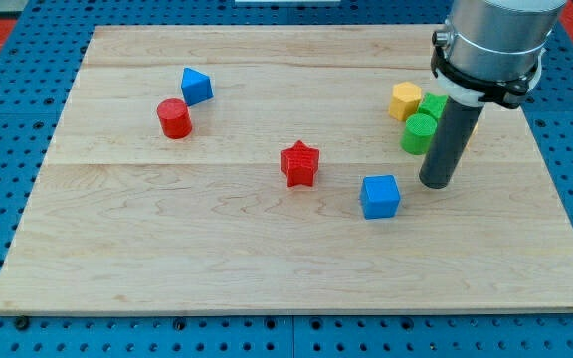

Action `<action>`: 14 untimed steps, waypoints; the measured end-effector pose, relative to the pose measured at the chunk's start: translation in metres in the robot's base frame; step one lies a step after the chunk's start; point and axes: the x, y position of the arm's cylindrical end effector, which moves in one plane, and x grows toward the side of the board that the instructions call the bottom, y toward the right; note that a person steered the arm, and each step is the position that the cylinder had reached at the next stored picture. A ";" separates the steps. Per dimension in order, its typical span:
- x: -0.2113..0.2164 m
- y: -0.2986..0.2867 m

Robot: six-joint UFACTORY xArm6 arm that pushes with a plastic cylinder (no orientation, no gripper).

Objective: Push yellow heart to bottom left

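My tip (pixel 436 185) rests on the wooden board (pixel 267 259) at the view's right, just right of and slightly above the blue cube (pixel 380 196). A yellow block (pixel 404 100), its shape unclear, sits at the upper right, touching a green block (pixel 433 106). A green cylinder (pixel 418 133) stands just below them, next to the rod's left side. A thin yellow sliver (pixel 475 123) shows at the rod's right edge; the rod hides the rest of it. I cannot make out a heart shape on either yellow piece.
A red star (pixel 299 163) lies near the board's middle. A red cylinder (pixel 174 118) and a blue triangular block (pixel 196 86) sit at the upper left. The arm's wide grey body (pixel 490 40) covers the board's upper right corner.
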 end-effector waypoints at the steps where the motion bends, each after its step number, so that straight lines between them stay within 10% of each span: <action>1: -0.026 0.057; 10: -0.198 -0.073; 14: -0.069 -0.224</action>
